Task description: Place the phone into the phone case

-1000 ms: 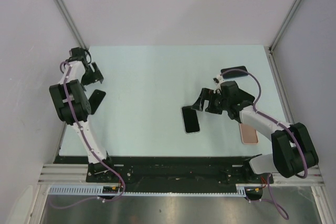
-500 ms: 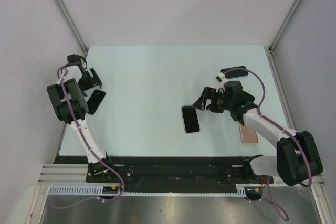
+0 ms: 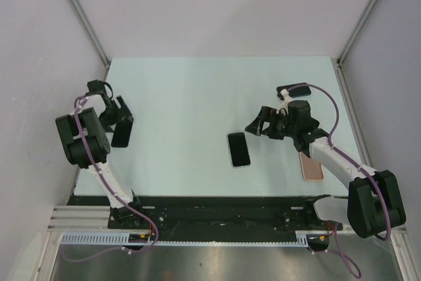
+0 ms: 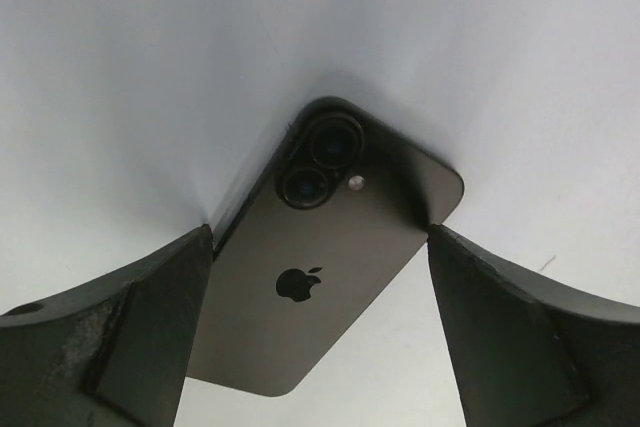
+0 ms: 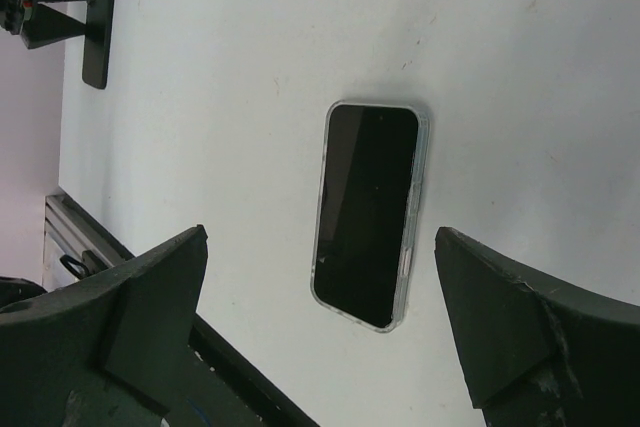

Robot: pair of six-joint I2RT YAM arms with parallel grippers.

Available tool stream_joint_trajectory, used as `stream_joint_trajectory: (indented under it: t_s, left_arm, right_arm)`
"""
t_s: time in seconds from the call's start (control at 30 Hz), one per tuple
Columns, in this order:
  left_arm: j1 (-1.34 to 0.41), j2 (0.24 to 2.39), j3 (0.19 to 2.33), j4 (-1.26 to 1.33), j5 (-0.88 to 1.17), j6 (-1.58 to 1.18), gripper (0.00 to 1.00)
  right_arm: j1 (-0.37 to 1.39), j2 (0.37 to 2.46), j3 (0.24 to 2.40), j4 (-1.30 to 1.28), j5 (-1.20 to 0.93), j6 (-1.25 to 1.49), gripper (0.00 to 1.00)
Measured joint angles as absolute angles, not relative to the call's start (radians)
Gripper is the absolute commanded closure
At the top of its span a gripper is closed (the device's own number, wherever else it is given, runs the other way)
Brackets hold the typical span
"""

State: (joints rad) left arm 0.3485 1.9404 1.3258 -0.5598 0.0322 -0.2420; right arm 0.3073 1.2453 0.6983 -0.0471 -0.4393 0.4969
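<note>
- At the left edge of the worktop (image 3: 184, 97), your left pincer (image 3: 122, 118) has come down from the far corner where it hung half a second ago and now sits over the dark phone (image 4: 320, 277).
- That phone lies back up, twin lenses and logo showing. It was slanted before; now it runs nearly parallel to the worktop's left edge.
- Your left wrist view shows it lying diagonally between the two fingers (image 4: 150, 317), each tip meeting one of its long edges. You cannot tell from this whether the fingers are pinching it or only bracketing it.
- Your right pincer (image 5: 321, 232) is spread wide and holds nothing. It has drawn back a little toward the far right since a second ago.
- Below it, screen up and well apart from both tips, lies a second phone with a clear rim (image 3: 239, 150), in the same spot as before.
- A pink case (image 3: 313, 169) lies near the right edge, partly hidden under your right forearm, unmoved.
- A black slab (image 3: 294, 89) sits just beyond the right wrist at the far right; the arm's cable passes beside it.
- Open worktop separates the dark phone from the pink case, with the clear-rimmed phone and the right arm lying between them.
</note>
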Motion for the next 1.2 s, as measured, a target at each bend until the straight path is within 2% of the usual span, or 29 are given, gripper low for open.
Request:
stream_joint_trajectory:
  t_s: [0.2,0.77,0.93,1.2]
  left_arm:
    - [0.299,1.891,1.258,-0.565,0.027,-0.243,0.09]
    - [0.159,1.891,1.257,-0.662,-0.091,-0.218,0.12]
    - [0.129,1.899,1.272,-0.677,-0.116,-0.218,0.14]
    - [0.089,1.927,1.308,-0.704,-0.115,-0.228,0.17]
  right_arm:
    - [0.310,1.221,0.670,-0.047,-0.456,0.497,0.00]
    - [0.312,1.186,0.669,-0.044,-0.462,0.499,0.00]
    - [0.308,1.214,0.673,0.002,-0.380,0.541,0.01]
    - [0.242,1.388,0.861,-0.047,-0.151,0.443,0.05]
